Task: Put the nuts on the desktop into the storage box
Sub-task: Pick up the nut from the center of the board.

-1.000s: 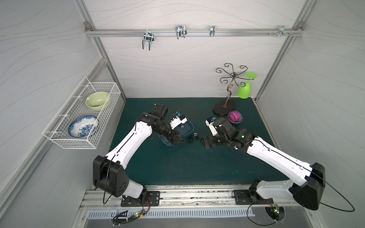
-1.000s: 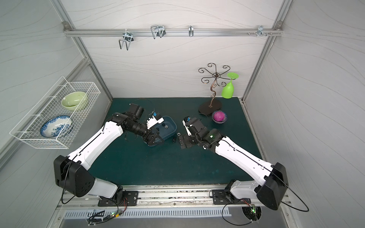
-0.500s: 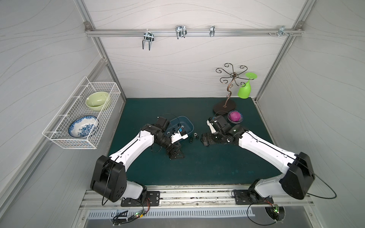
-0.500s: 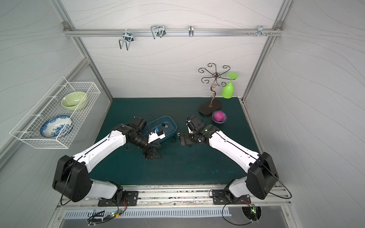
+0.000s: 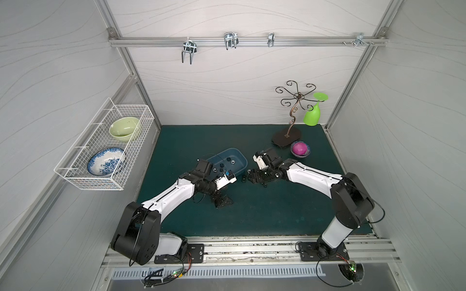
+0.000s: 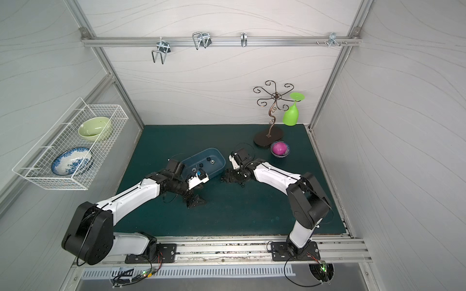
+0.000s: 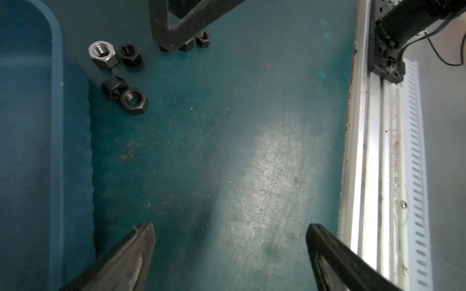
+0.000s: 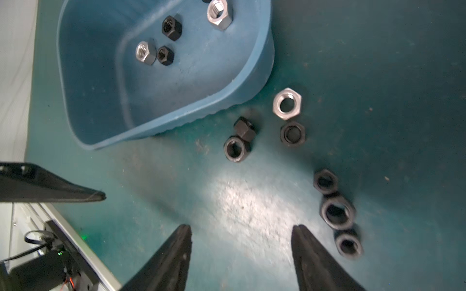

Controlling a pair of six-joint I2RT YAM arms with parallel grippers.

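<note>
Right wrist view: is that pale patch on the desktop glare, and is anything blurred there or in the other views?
Right wrist view: yes, glare on the desktop; the three black nuts beside it are smeared. Left wrist view: similar sheen, storage box rim soft, silver nut crisp. In both top views: even light, little glare.

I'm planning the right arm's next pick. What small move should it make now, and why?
Probably shift the right gripper sideways until the nearest black nut sits between its open jaws. In the right wrist view only bare desktop lies between them and that nut rests just outside, so closing here would likely grasp nothing.
</note>
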